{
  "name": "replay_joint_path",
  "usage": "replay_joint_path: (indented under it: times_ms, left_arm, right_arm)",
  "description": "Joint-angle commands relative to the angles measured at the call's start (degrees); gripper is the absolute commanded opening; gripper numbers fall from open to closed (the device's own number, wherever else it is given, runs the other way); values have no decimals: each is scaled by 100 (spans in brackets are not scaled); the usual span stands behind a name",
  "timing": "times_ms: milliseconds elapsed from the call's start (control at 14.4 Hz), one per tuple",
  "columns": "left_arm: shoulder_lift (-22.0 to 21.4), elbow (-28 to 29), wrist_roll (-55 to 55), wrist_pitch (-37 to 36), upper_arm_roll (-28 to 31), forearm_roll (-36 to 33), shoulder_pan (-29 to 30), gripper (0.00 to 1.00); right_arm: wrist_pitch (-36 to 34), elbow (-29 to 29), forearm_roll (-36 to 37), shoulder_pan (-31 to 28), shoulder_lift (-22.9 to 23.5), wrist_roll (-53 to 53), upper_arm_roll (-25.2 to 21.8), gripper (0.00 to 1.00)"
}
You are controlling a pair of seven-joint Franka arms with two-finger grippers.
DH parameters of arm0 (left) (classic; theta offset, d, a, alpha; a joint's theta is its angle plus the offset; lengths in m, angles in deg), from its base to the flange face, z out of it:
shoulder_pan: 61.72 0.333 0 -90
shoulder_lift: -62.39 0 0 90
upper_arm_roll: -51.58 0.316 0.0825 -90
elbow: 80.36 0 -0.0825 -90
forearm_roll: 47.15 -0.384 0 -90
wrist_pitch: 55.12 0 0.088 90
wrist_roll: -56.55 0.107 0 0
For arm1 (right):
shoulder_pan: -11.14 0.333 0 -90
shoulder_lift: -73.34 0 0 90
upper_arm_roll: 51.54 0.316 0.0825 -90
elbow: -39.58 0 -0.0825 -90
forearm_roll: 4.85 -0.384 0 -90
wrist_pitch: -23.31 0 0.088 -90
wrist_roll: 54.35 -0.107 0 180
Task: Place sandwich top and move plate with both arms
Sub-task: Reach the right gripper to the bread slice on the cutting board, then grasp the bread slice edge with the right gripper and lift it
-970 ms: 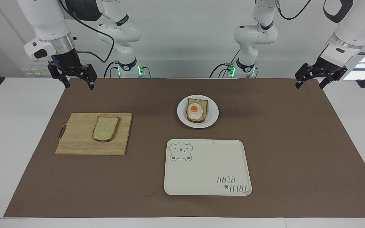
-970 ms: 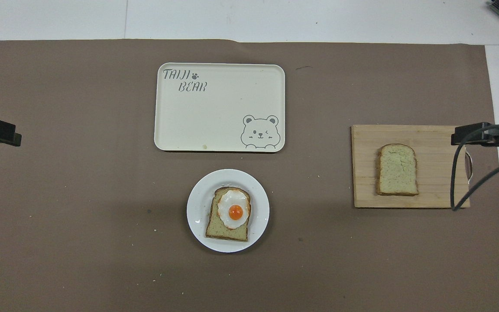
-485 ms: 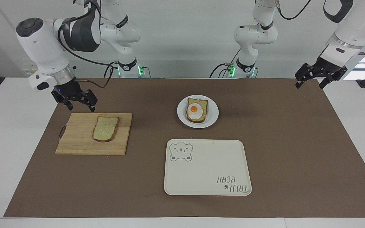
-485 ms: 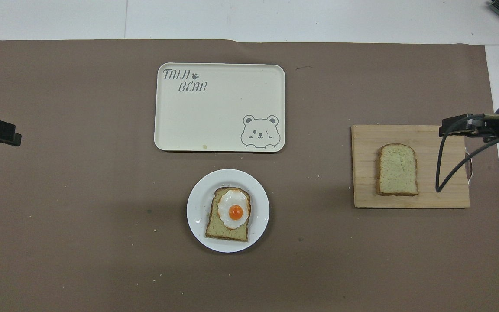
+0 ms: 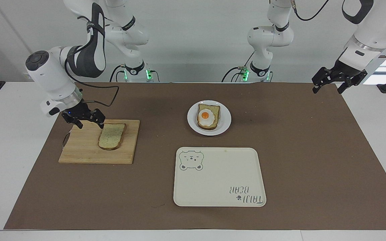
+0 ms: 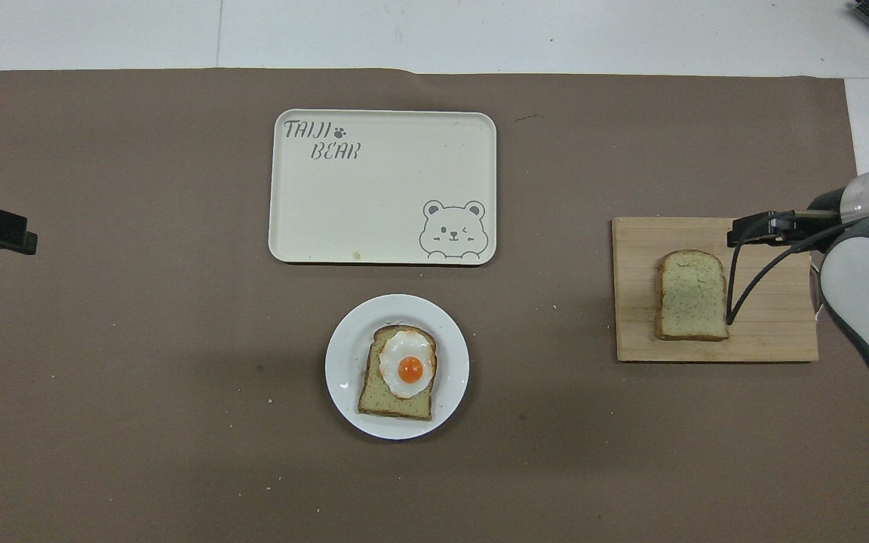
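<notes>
The sandwich top (image 5: 112, 136) is a plain speckled bread slice lying flat on a wooden cutting board (image 5: 79, 149); it also shows in the overhead view (image 6: 692, 294). My right gripper (image 5: 90, 123) is open and hangs well above the board, just beside the slice and not touching it; it also shows in the overhead view (image 6: 759, 228). The small white plate (image 5: 226, 117) stands mid-table and bears a bread slice with a fried egg (image 5: 208, 117). My left gripper (image 5: 327, 89) is open and empty, and waits raised over the mat's side at the left arm's end.
A cream tray with a bear drawing (image 5: 218, 177) lies farther from the robots than the plate (image 6: 344, 362). The cutting board (image 6: 770, 332) is at the right arm's end of the table. A brown mat (image 5: 313, 150) covers the table.
My right arm has come down and moved a little over the cutting board toward the plain slice. The left arm, the slice and the plate have not moved.
</notes>
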Motion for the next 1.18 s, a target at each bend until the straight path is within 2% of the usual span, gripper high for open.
replay_joint_path:
  times_ms: [0,277,554,762,1109]
  left_arm:
    - [-41,-24,20,-109,-29,-41,50,100]
    - [-41,-24,20,-117,-29,-41,50,100]
    - [-41,-24,20,-118,-46,-41,50,100]
    - [-41,-24,20,-109,-46,-41,50,100]
    - [-41,-24,20,-109,-46,-41,50,100]
  right_arm:
    - [461,500,-245,-181,-77,256,48,100]
    - [1016,1002,-325,-207,11,274,48,100]
    - [1210,1055,-386,-269,231,318,48,100]
    - [1254,1090,-754,-322,397,563,48,100]
    - [1376,1221,-764,-322,468,599,48,100]
